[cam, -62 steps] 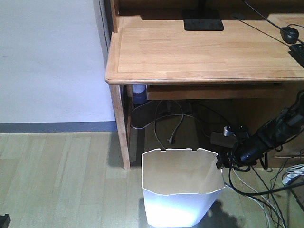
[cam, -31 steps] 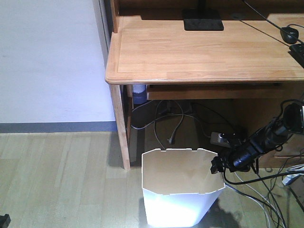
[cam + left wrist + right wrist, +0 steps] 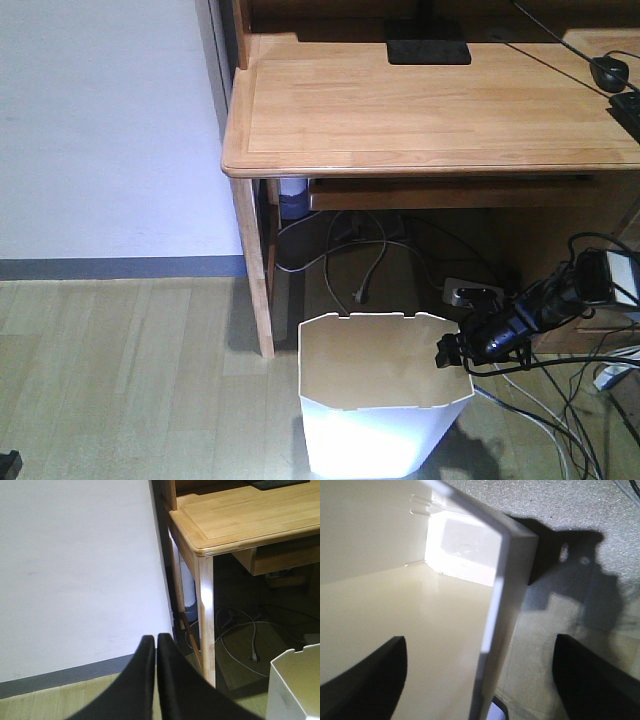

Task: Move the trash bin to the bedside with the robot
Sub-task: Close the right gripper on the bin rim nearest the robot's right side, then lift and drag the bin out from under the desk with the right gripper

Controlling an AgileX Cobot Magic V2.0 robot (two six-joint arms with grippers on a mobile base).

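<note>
where the pale wall [image 3: 100,120] meets the plank floor [image 3: 130,380] at far left, the left gripper [image 3: 154,672] hangs in its wrist view with both black fingers [image 3: 140,680] pressed flat together, clenched on nothing. next comes the light wooden desk [image 3: 420,110], its front left leg [image 3: 255,270] planted on the floor, with loose cables [image 3: 370,260] and a power strip [image 3: 470,293] in the shadow beneath. the trash bin [image 3: 370,420] stands upright on the floor just in front of that leg, below the desk's front edge, its white mouth open to the camera. at the bin's right rim sits the right gripper [image 3: 452,350] on its slim black arm [image 3: 545,305]. the right wrist view shows the claw released: one dark finger [image 3: 365,675] is inside the bin and the other outside, with the thin wall [image 3: 495,620] between them, touching neither.
</note>
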